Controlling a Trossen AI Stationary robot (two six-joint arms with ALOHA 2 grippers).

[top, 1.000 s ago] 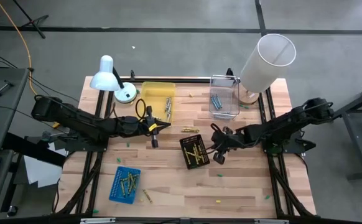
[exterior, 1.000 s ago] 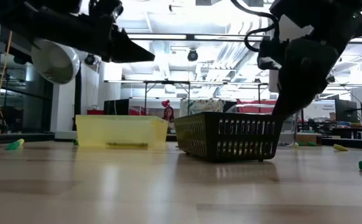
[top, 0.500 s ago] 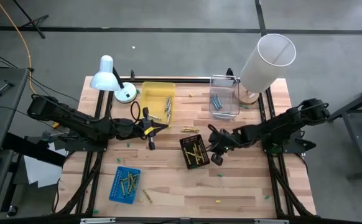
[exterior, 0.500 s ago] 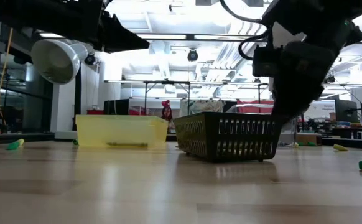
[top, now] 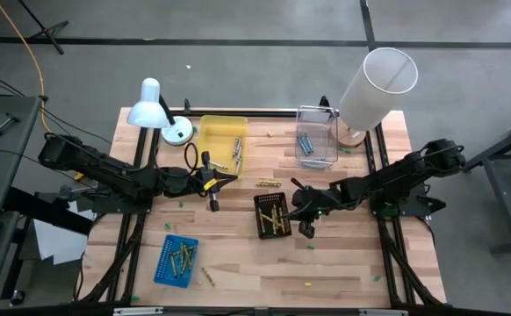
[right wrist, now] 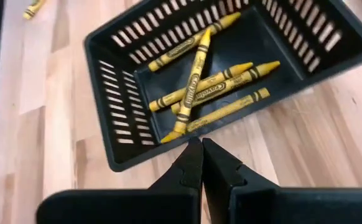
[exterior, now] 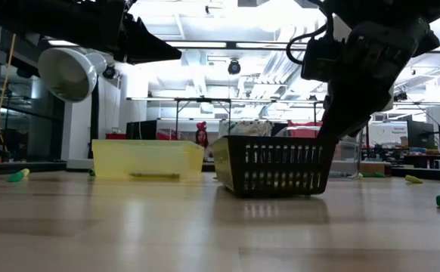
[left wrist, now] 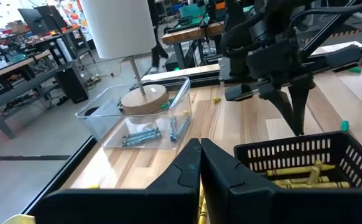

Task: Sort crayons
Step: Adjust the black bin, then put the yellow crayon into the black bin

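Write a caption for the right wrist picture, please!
Shut right claw hovers by the rim of a black basket holding yellow crayons.

High view, table layout. Lamp [top: 154,107] at upper left of the table [top: 343,263]; just right of it a tray [top: 221,140] along the upper edge with a few metal bolts [top: 235,154] in it. Further right a bin [top: 316,147] with metal bolts inside, a tall cylinder [top: 374,88] beside it at upper right. Slotted basket [top: 272,215] at table centre, crayons in it. Loose crayons [top: 269,183] between basket and tray. Flat tray [top: 176,259] at lower left, crayons on it; one crayon [top: 208,277] just right of it.
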